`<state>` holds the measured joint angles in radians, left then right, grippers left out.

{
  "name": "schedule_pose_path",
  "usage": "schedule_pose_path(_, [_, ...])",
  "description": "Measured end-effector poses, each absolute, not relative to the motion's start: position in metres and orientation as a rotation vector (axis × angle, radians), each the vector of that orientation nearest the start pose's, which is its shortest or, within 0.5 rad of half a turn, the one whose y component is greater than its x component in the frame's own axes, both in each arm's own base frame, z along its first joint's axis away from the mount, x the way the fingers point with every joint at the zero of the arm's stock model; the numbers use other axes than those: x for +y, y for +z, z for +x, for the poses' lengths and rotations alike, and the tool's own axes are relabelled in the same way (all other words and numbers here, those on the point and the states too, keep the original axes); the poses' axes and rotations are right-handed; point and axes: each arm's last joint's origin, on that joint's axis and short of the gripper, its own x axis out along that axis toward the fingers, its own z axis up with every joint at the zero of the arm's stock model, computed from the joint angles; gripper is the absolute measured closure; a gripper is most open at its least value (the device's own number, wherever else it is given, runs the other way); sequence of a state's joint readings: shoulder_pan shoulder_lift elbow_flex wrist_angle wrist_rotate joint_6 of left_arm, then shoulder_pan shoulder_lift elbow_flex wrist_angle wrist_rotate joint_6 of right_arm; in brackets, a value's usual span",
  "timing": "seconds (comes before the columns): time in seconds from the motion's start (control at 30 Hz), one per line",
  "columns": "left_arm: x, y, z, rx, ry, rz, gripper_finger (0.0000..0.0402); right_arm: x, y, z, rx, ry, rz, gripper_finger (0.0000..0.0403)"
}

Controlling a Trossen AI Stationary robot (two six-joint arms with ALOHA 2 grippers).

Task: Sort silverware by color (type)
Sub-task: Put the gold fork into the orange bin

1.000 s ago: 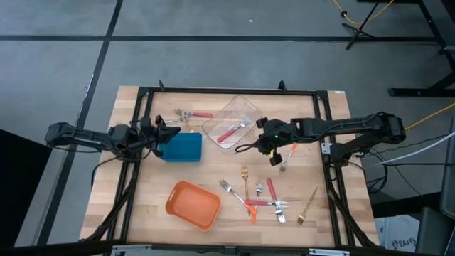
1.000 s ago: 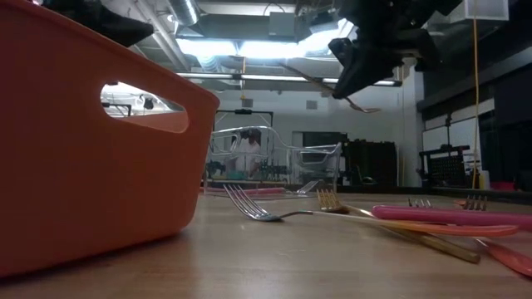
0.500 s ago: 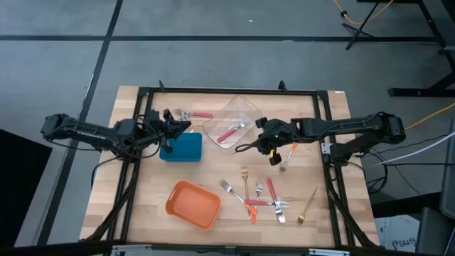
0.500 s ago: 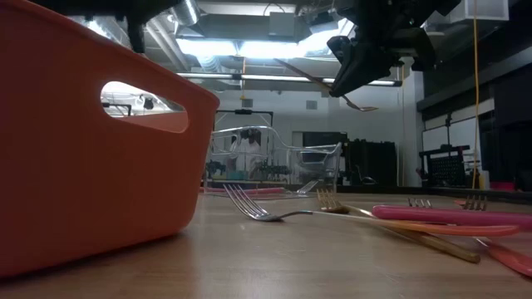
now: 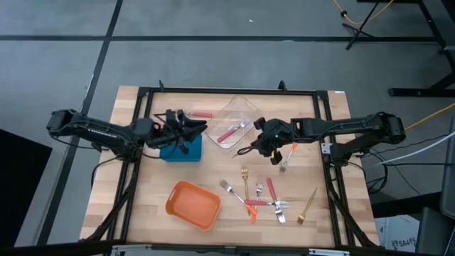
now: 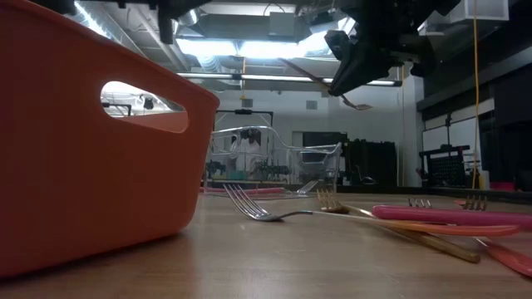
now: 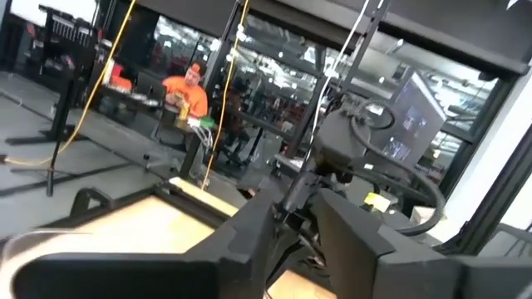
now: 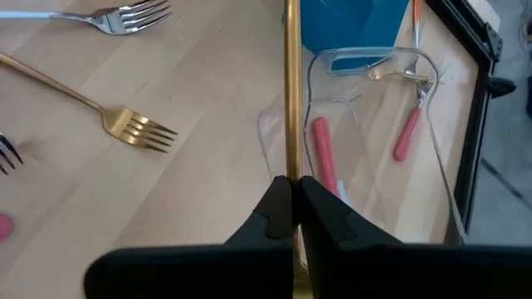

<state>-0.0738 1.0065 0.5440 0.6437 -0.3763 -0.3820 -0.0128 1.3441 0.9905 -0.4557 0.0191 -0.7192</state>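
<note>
Your right gripper is clamped on a gold fork, held up off the worktop just beside the clear container, which has a red-handled fork in it. Your left gripper is over the blue container; its fingers are partly open and it's not holding anything. Loose silverware is spread on the worktop near the orange container: another gold fork, a silver fork, plus red and orange-handled ones.
</note>
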Motion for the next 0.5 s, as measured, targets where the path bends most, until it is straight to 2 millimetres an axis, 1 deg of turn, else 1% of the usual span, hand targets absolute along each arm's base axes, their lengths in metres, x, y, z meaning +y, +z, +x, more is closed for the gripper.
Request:
schedule_pose_path(0.1, [-0.004,0.285,0.231,-0.213,0.274,-0.487,0.029,-0.004,0.264,0.28,0.761,0.265,-0.712,0.0403])
schedule_pose_path(0.27, [0.002,0.275,0.25,-0.169,0.283,-0.593,0.0288,-0.004,0.268,0.283,0.703,0.269,-0.781,0.0403])
schedule_pose_path(0.5, [0.012,0.267,0.279,-0.075,0.142,-0.751,0.0288,-0.004,0.27,0.286,0.658,0.281,-0.863,0.0403])
